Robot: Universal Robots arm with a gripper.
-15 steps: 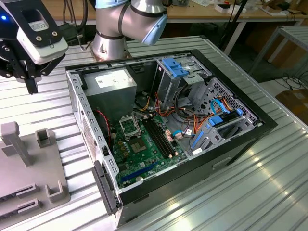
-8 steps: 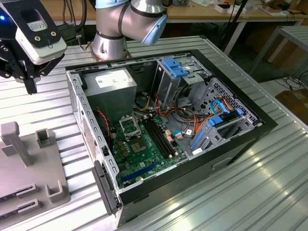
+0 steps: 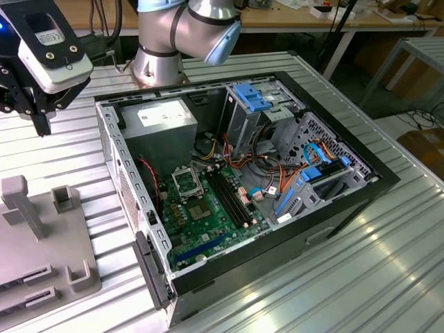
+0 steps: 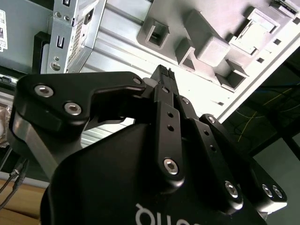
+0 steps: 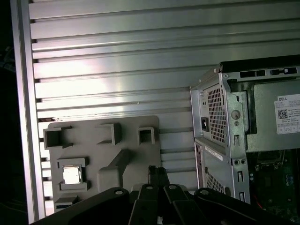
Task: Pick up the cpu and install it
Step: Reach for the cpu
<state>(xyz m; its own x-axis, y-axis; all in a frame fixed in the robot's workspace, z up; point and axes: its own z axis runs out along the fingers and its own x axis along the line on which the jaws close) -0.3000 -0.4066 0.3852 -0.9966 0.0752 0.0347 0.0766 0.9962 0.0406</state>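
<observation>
- Gripper (image 5: 157, 171) is hovering over the ribbed aluminium table (image 5: 117, 56), black fingers pinched together, gripping nothing.
- cpu (image 5: 71, 175), a shiny flat square, is sitting in a matte grey tray (image 5: 89, 152) pocket.

Arm (image 3: 182, 35) rises at top centre of the exterior view, silver joints, one with a pale blue cap. Gripper (image 3: 41, 126) hangs at the upper left of that frame, black fingers pointing straight down beneath a white wrist housing (image 3: 54, 50). In both wrist views the fingertips (image 4: 163, 77) (image 5: 153, 174) lie pressed together, jaws closed.
</observation>
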